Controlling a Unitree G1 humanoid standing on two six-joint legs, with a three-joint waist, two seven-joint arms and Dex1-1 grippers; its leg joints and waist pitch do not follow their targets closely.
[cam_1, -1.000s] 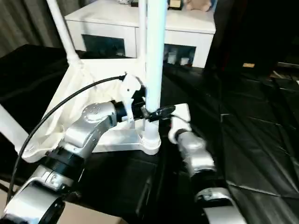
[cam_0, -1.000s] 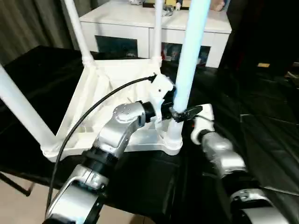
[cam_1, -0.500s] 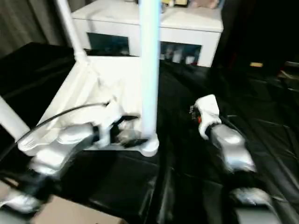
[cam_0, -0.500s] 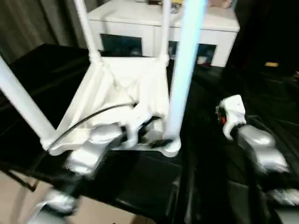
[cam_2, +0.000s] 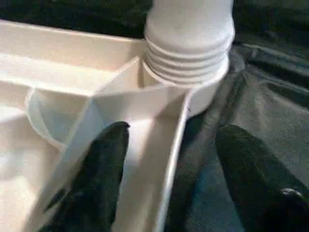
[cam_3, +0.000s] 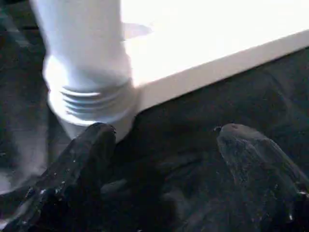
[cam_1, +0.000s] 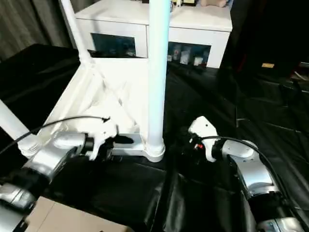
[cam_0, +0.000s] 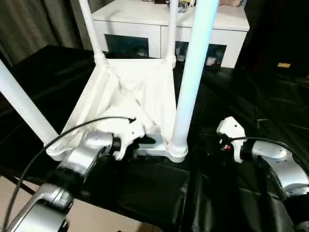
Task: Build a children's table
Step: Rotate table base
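- left eye view: children's table (cam_0: 130, 92) upside down on the black-covered worktop (cam_0: 251, 96), ribbed underside up, four white legs rising from the corners; nearest leg (cam_0: 190, 77) standing at about 5 o'clock of the square top, seated in its corner socket.
- left gripper (cam_0: 145, 141) at about 6 o'clock of the top, against the near rim, just at 9 o'clock of the nearest leg's base; black cable arching over the silver forearm.
- left wrist view: left gripper (cam_2: 169, 159) with fingers (cam_2: 104, 164) set apart, one over the ribbed inside of the top, the other over the black cover outside the rim, rim between them; cannot tell whether either touches it, nothing clearly gripped.
- right gripper (cam_1: 193, 142) low over the worktop at 3 o'clock of the nearest leg's base, near it but apart.
- right wrist view: right gripper (cam_3: 164, 145) with fingers (cam_3: 87, 154) spread wide, holding nothing; threaded base of the leg (cam_3: 87, 67) and the top's rim ahead.
- white cabinet (cam_0: 169, 29) with dark glass doors at 12 o'clock, beyond the worktop.
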